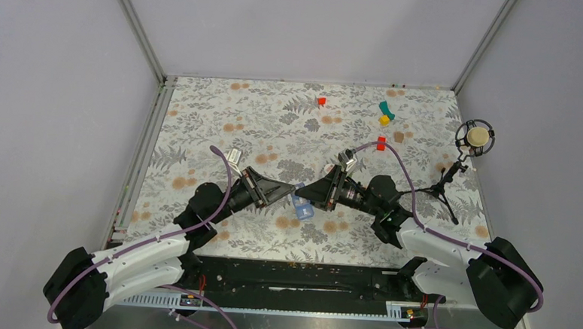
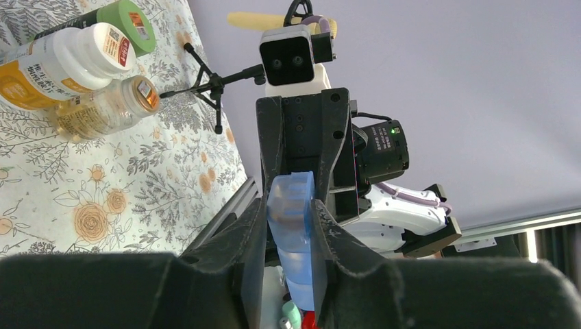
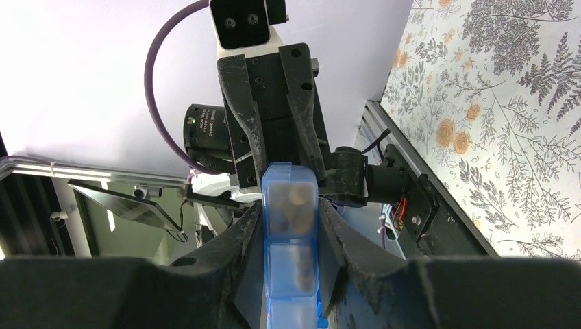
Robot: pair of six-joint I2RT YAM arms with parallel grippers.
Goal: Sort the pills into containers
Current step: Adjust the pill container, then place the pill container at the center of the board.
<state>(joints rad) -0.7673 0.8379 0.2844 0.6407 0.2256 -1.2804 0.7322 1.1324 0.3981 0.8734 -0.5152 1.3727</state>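
Two grippers clamp one blue pill box (image 1: pixel 302 207) at the near half of the floral table (image 1: pixel 223 108).
Left gripper (image 2: pixel 290 229) and right gripper (image 3: pixel 291 240) each pinch its far end from opposite sides; brownish pills (image 3: pixel 297 205) show in one compartment.

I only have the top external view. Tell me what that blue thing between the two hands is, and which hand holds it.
Observer: It is the pill box. The right wrist view shows the right hand shut on its sides.
Operator: Report the left hand.
Observer: The left hand is shut on the same box, gripping it from the opposite side.
Operator: Give me the contents.
Observer: Brownish round pills show through its translucent wall.
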